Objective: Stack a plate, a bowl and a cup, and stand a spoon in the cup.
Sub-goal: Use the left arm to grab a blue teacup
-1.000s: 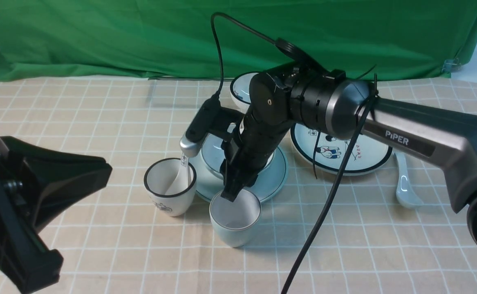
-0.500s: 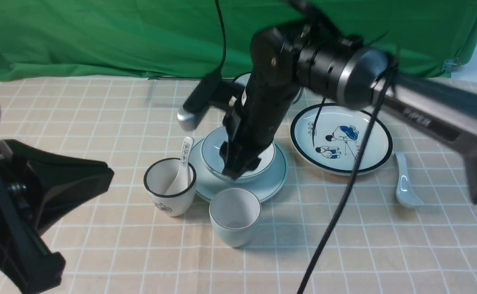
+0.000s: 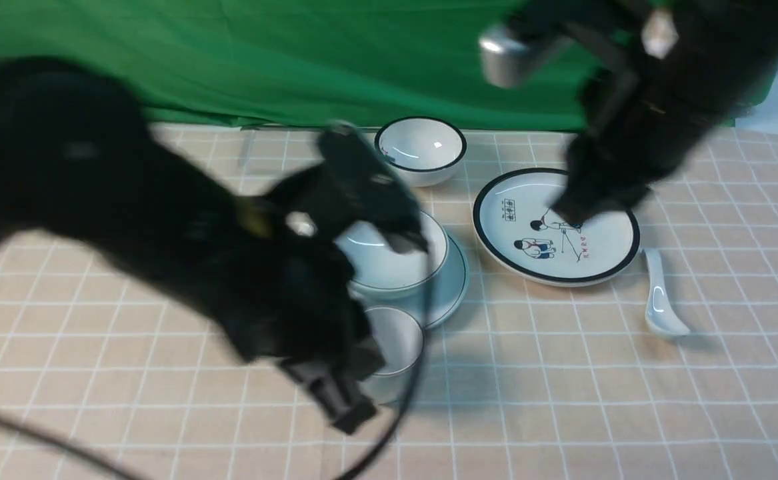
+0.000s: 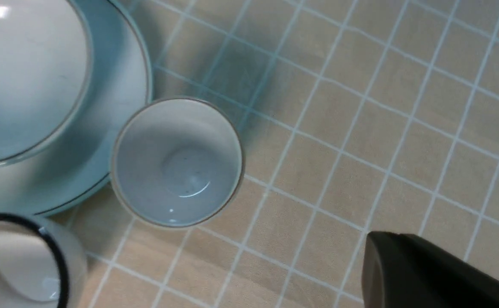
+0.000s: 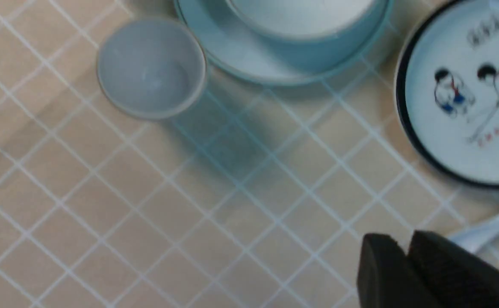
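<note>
The pale blue plate (image 3: pixel 454 283) lies mid-table with the pale bowl (image 3: pixel 395 257) standing on it. The plain cup (image 3: pixel 401 340) stands upright and empty on the cloth just in front of the plate, partly hidden by my left arm. It shows fully in the left wrist view (image 4: pixel 176 160). The plain spoon (image 3: pixel 659 300) lies on the cloth at the right. My left gripper (image 3: pixel 345 408) is shut and empty, hovering beside the cup. My right gripper (image 3: pixel 572 212) is shut and empty, raised over the picture plate; its tips (image 5: pixel 403 241) are near the spoon (image 5: pixel 486 231).
A black-rimmed plate with cartoon figures (image 3: pixel 602 253) lies right of the stack. A small black-rimmed bowl (image 3: pixel 420 150) stands behind it. A black-rimmed cup (image 4: pixel 18 261) with a white spoon in it stands beside the plain cup. A green cloth hangs at the back.
My right gripper rose from the plain cup's rim and swung right, over the picture plate. My left arm swept in from the left to beside the cups. The cup stayed put.
</note>
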